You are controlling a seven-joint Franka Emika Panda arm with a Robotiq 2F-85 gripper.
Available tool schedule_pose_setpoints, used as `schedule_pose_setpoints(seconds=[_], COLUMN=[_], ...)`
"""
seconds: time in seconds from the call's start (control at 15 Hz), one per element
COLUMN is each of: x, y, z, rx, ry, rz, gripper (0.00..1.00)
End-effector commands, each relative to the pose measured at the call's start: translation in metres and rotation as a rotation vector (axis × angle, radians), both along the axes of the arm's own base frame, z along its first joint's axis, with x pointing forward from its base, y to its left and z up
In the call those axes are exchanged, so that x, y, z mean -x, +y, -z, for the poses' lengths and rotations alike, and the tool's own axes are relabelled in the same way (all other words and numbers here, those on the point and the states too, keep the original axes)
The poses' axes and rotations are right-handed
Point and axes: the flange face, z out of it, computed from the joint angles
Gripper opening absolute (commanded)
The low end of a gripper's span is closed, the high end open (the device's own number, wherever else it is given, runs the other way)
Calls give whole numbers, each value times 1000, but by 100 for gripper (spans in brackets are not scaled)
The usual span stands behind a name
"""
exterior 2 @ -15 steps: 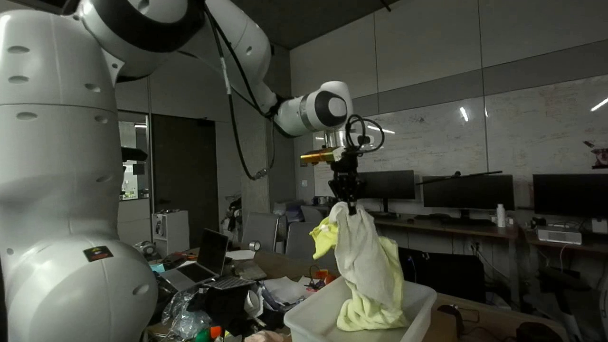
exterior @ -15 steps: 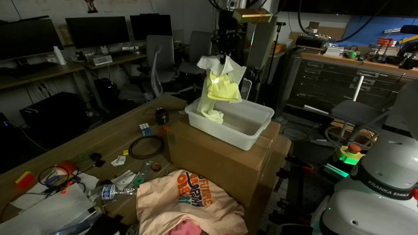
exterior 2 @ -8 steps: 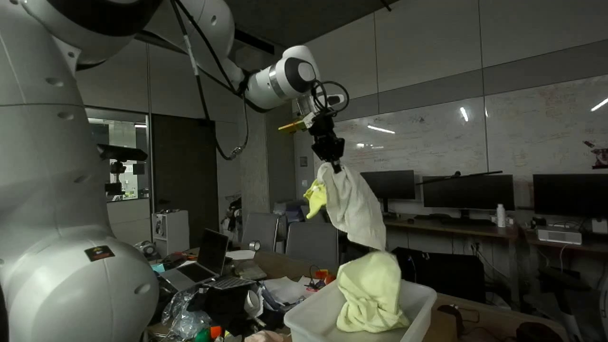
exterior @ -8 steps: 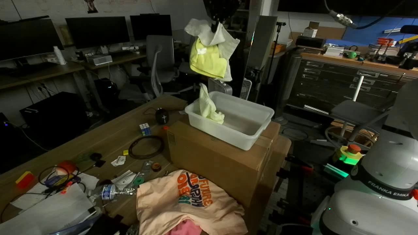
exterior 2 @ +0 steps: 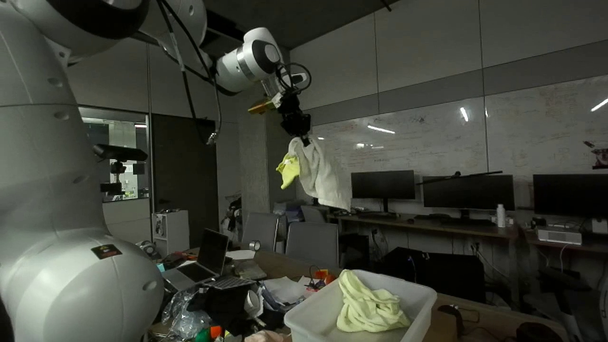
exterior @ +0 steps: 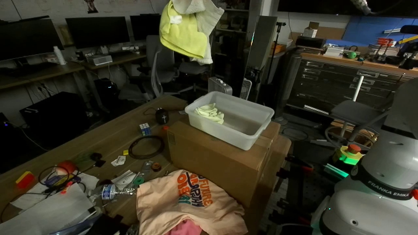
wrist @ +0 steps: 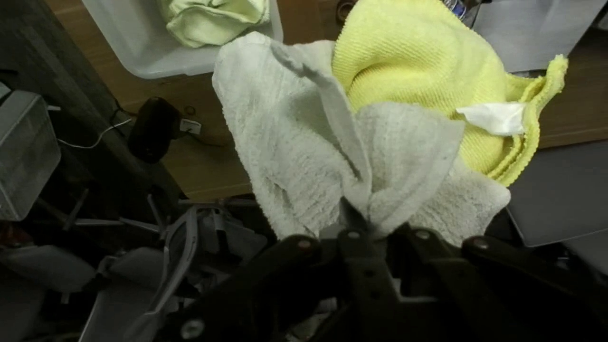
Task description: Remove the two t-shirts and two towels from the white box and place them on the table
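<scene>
My gripper (exterior 2: 306,141) is shut on a white towel (exterior 2: 318,171) and holds it high above the table (exterior: 107,137). In the wrist view the fingertips (wrist: 350,216) pinch a fold of the white towel (wrist: 285,123). A bright yellow cloth (wrist: 413,57) with a white tag hangs with it; how it is held is hidden. The gripper is above the frame in an exterior view, where the hanging yellow cloth (exterior: 183,36) shows. A pale yellow towel (exterior: 210,113) lies crumpled in the white box (exterior: 222,133). A peach t-shirt (exterior: 160,202) lies on the table over pink cloth (exterior: 185,228).
The white box stands on a brown cardboard box (exterior: 209,156). A bottle (exterior: 109,192), papers (exterior: 52,212), a coiled black cable (exterior: 146,147), a puzzle cube (exterior: 145,129) and a dark round speaker (exterior: 162,116) lie on the table. A laptop (exterior 2: 204,261) stands among clutter.
The white towel and yellow cloth have risen out of the white box and moved away from it with the gripper. The pale yellow towel has come loose and slumped down in the box.
</scene>
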Motion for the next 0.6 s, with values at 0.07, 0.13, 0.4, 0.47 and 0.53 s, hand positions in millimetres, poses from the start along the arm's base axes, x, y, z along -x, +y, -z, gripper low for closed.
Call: schedule_pose_setpoints(seconds=[0.07, 0.13, 0.4, 0.47, 0.53], x=[-13, -15, -21, -23, -23], y=[63, 76, 118, 124, 128], z=[10, 18, 49, 56, 60], rx=[50, 69, 165, 196, 230], ry=[35, 51, 97, 107, 113], rz=[-115, -142, -240, -259, -272], gripper=[4, 4, 19, 40, 44])
